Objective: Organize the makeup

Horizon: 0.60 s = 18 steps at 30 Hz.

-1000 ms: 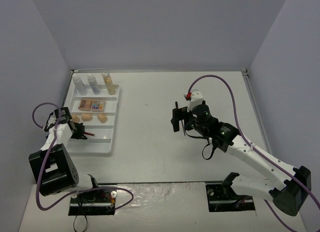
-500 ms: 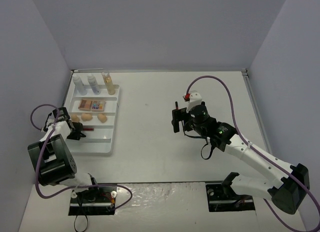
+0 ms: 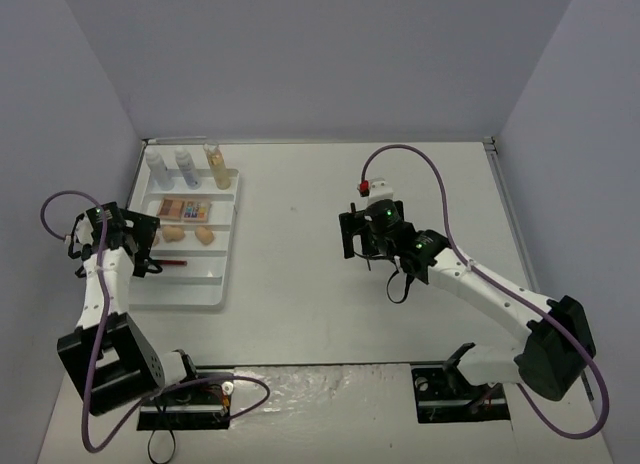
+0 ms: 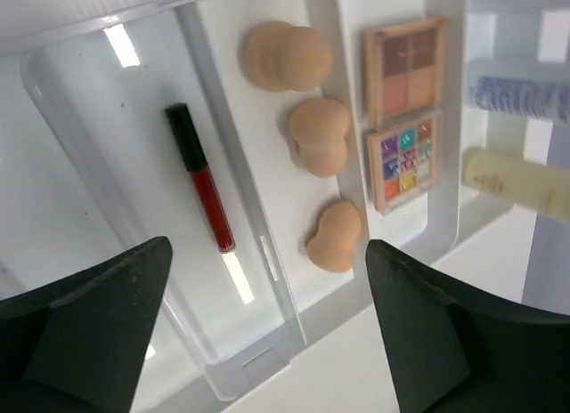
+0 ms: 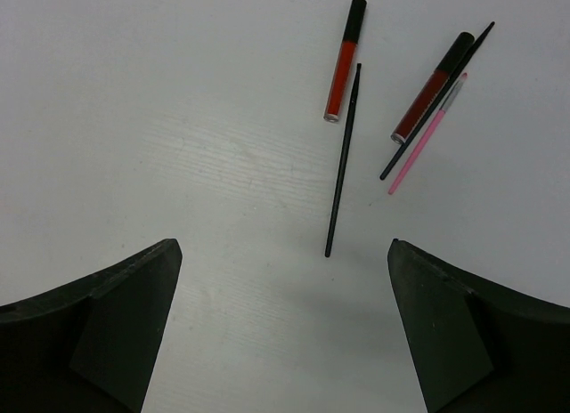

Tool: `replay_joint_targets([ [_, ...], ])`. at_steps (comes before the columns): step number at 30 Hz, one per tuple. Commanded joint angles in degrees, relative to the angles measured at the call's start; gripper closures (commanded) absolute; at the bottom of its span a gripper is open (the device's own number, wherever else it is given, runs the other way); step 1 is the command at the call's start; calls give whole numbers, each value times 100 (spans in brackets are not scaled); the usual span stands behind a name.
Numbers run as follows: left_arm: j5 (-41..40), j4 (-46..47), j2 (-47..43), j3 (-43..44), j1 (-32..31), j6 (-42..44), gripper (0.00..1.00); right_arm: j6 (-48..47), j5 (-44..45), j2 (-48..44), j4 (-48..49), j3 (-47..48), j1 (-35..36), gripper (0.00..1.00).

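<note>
My left gripper (image 4: 267, 248) (image 3: 147, 249) hangs open above the near-left part of the white slotted tray (image 3: 215, 284). A red tube with a black cap (image 4: 200, 177) lies loose in a tray slot below it. In the slots beyond it lie three peach sponges (image 4: 319, 135) and two eyeshadow palettes (image 4: 408, 159). Two clear bottles (image 3: 158, 169) and an amber bottle (image 3: 217, 166) stand at the tray's far end. My right gripper (image 5: 283, 244) (image 3: 365, 246) is open over bare table. Ahead of it lie two red tubes (image 5: 345, 61), two thin black brushes (image 5: 343, 159) and a pink pencil (image 5: 426, 135).
The tray sits at the table's left side, close to the left wall (image 3: 60, 134). The loose pencils and tubes lie mid-table under the right arm, which hides them in the top view. The tray's outer slot (image 4: 80, 164) holds nothing.
My left gripper has opened and drawn back up and left, leaving the red tube in the tray slot. The right arm has shifted slightly left and farther out, still open.
</note>
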Motion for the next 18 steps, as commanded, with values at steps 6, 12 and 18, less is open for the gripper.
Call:
replay_joint_targets([
  [6,686,-1045,-1329,794,-38,2856,3,513,192,1860,217,1288,-428,20],
  [12,1329,-1632,-2013,483,-253,3420,3,493,60,3078,386,2051,-788,45],
  [18,1629,-1832,-2385,222,-694,3382,3,233,-69,3894,509,2674,-1121,68],
])
